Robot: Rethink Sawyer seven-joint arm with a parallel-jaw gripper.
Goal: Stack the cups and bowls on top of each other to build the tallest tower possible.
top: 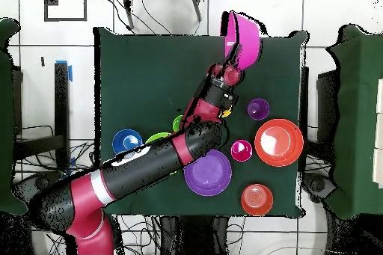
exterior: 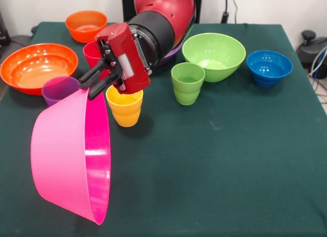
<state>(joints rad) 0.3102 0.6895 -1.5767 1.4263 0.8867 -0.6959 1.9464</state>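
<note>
You had the pink bowl (exterior: 69,155) lifted and tipped on its side over the green table (exterior: 230,160), the gripper (exterior: 89,86) pinching its rim between black fingers (exterior: 97,72). The large orange bowl (exterior: 36,66) sat behind it, the lime green bowl (exterior: 213,55) and blue bowl (exterior: 269,67) across the table. The green cup (exterior: 187,83), yellow cup (exterior: 124,107) and purple cup (exterior: 59,89) stood unstacked.

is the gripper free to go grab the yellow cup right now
Probably not. The gripper is shut on the rim of the big pink bowl, held tilted on edge. The yellow cup stands uncovered right beside it, but the bowl would have to be set down first.
</note>
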